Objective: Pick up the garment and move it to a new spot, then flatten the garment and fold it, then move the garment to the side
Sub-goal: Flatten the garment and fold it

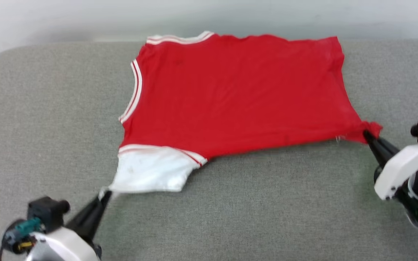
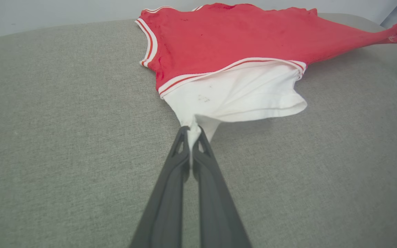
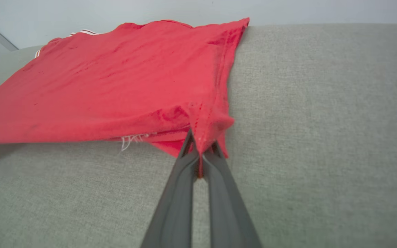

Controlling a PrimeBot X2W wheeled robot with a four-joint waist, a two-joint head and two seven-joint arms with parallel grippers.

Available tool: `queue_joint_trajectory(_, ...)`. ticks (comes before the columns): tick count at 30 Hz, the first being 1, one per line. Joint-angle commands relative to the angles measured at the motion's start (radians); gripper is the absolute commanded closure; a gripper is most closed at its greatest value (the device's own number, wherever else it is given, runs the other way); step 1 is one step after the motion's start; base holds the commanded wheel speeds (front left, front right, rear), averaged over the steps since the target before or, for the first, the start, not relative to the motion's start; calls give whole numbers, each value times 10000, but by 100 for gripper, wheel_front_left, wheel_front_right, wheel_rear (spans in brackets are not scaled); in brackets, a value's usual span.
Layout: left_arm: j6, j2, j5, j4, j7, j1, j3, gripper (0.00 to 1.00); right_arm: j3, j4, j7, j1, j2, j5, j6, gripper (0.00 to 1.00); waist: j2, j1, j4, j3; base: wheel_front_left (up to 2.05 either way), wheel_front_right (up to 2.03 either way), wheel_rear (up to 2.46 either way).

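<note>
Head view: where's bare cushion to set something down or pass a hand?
Free: the wide grey cushion strip on the near side of the garment, between the left gripper and right gripper; also the stretch left of the striped trim. Crowded: both pinched corners, and the far edge.

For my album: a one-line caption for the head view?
Left gripper pinches a white sleeve of the garment, right gripper its red corner, over grey upholstery.

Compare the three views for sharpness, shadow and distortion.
Head view: soft throughout, left gripper blurriest. Left wrist view: wide-angle lens bows the grey cushion at its far edge. Right wrist view: the garment, lifted at its edge, throws a soft shadow; lighting even, no glare.
</note>
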Motion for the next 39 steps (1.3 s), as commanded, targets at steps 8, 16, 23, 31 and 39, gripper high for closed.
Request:
queue_joint_trajectory(8, 70, 474, -811, -1283, 909, 1674, -453, 100, -272, -1121, 1164, 2163, -704, 1030, -14, 100, 0, 3, -90, -790, 0, 0, 0)
queue_joint_trajectory(16, -68, 1107, -1641, -2011, 1577, 2974, -711, 100, -724, -2824, 2616, 4287, -1206, 1806, -11, 100, 0, 3, -292, -1050, 0, 0, 0)
queue_joint_trajectory(23, -95, 1198, -1571, -2297, 1242, 2654, -383, 100, -1493, -3869, 3145, 4851, -950, 1577, -11, 100, 0, 3, -474, -781, 0, 0, 0)
queue_joint_trajectory(31, -177, 1207, -1634, -2630, 740, 1711, 425, 100, -2540, -5026, 3815, 4354, -513, 1779, -10, 100, 0, 3, -585, -79, 0, 0, 0)
queue_joint_trajectory(39, -371, 1150, -1205, -2257, 1004, -133, 709, 100, -2937, -5411, 4675, 3360, -161, 995, -10, 100, 0, 3, -697, 977, 0, 0, 0)
